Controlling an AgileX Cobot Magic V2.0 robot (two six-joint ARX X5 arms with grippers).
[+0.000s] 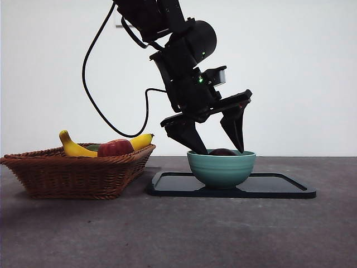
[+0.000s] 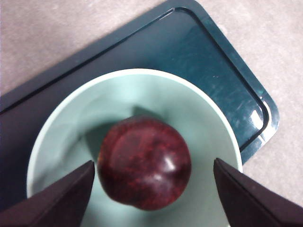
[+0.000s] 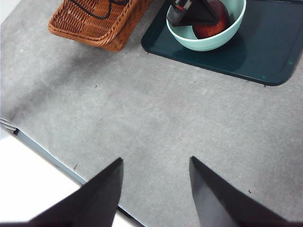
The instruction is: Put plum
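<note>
The plum (image 2: 144, 163) lies inside the pale green bowl (image 1: 221, 167), which stands on the dark tray (image 1: 279, 187) beside the wicker basket (image 1: 78, 173) of fruit. The left end effector (image 1: 215, 148) is lowered at the bowl's rim, jaws apart on either side of the plum without touching it. The right end effector (image 3: 156, 189) waits over the grey surface (image 3: 165, 118), jaws apart.

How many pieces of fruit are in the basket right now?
3 visible: a banana at its left, a red apple in the middle, a second banana at its right. Something green shows behind the apple; more may be hidden below the wicker basket rim.
</note>
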